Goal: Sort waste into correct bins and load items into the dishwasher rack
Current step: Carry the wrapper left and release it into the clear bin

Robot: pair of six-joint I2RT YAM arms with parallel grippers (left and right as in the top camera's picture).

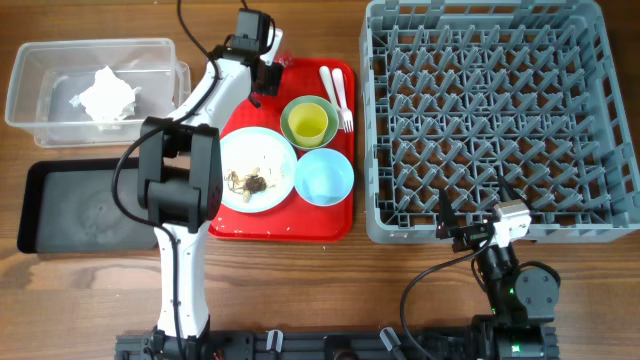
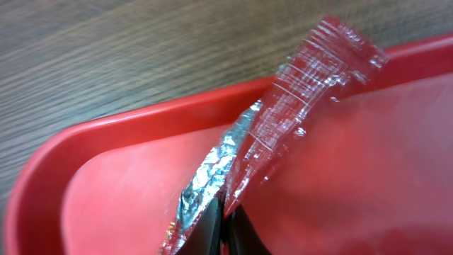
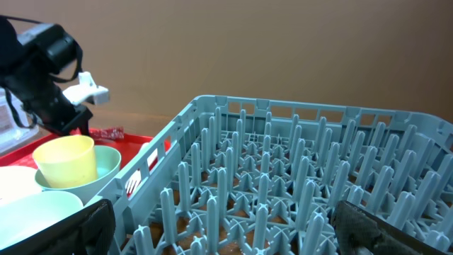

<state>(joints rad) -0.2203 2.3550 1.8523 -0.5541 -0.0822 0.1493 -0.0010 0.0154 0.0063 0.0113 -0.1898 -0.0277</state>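
Note:
My left gripper (image 2: 225, 216) is shut on the small red wrapper (image 2: 297, 113), a strip of red and silver foil, over the far left corner of the flat red serving tray (image 2: 120, 205). In the overhead view this gripper (image 1: 265, 82) is at the tray's top left. The crumpled white napkin (image 1: 105, 95) lies in the clear tub (image 1: 40, 60). The pale blue plate (image 1: 275, 150) carries brown food scraps (image 1: 248, 182). The yellow cup (image 1: 310, 122) stands in the green bowl (image 1: 290, 108). My right gripper (image 1: 475, 232) is open and empty at the near edge of the grey dishwasher rack (image 1: 490, 110).
The black tray (image 1: 60, 210) lies in front of the clear tub. On the red serving tray (image 1: 330, 225) are also the blue bowl (image 1: 325, 177) and the white fork and spoon (image 1: 338, 95). The right wrist view looks across the rack's pegs (image 3: 283, 177).

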